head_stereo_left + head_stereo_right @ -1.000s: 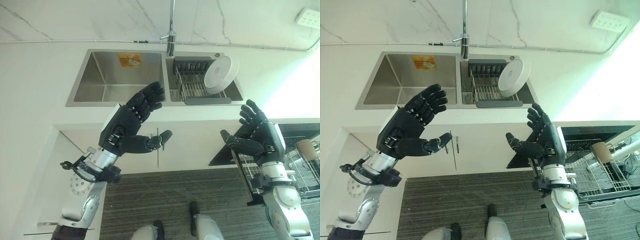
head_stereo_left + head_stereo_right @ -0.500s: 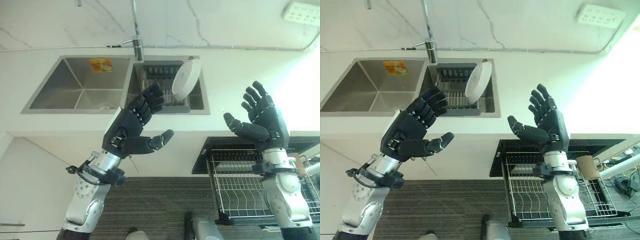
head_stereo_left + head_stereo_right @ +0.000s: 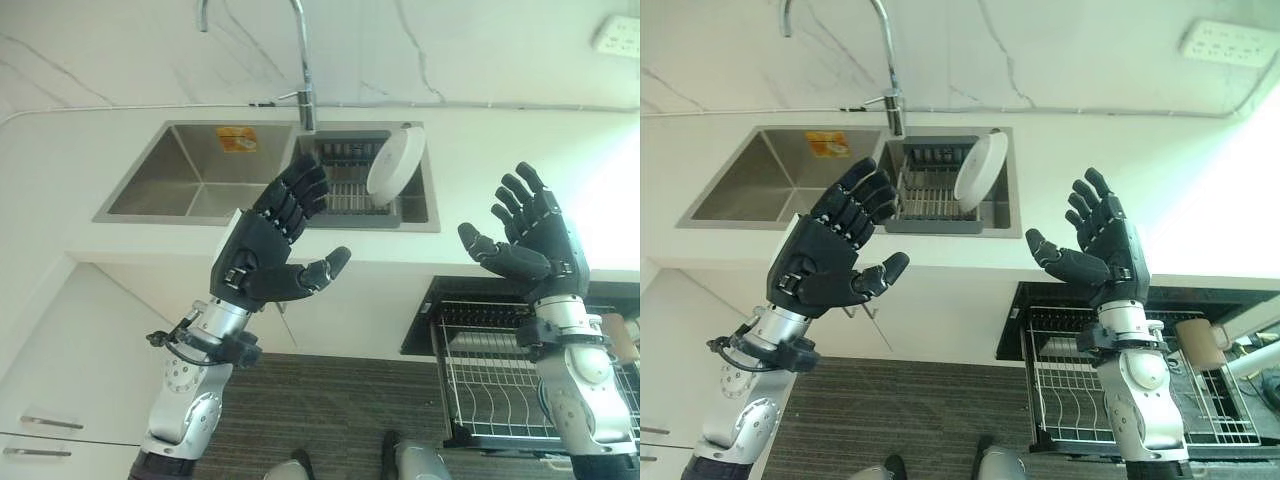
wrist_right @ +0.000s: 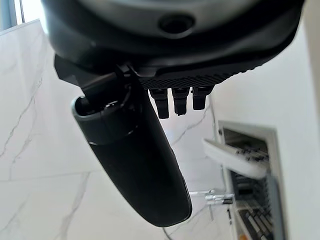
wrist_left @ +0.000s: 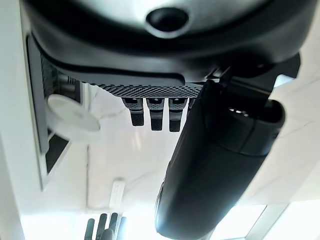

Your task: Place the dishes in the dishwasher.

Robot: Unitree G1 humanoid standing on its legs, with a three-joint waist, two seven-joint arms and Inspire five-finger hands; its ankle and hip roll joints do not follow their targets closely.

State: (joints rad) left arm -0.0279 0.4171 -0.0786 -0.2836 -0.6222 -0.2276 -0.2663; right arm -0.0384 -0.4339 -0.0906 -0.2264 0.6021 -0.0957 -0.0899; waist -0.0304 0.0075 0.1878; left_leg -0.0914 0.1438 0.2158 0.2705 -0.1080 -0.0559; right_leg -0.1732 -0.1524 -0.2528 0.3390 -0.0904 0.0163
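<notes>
A round white plate [image 3: 395,160] stands on edge in the wire drying rack [image 3: 345,185] set in the sink's right basin. The same plate [image 5: 74,120] appears in the left wrist view and as plate [image 4: 235,159] in the right wrist view. My left hand [image 3: 265,250] is raised in front of the sink, fingers straight and empty, a short way left of the plate. My right hand [image 3: 535,245] is held up over the counter's front edge at the right, open and empty. Below it the dishwasher rack [image 3: 500,375] is pulled out.
A tall tap [image 3: 300,60] rises behind the twin steel sink [image 3: 200,180]. White counter [image 3: 520,150] runs to the right, with a wall socket [image 3: 618,35] above. White cabinet drawers [image 3: 50,400] lie at the lower left. A beige cup [image 3: 1202,345] sits by the dishwasher rack.
The camera has shifted, so the sink and plate sit differently in view. Both hands stay raised and open, with nothing taken hold of.
</notes>
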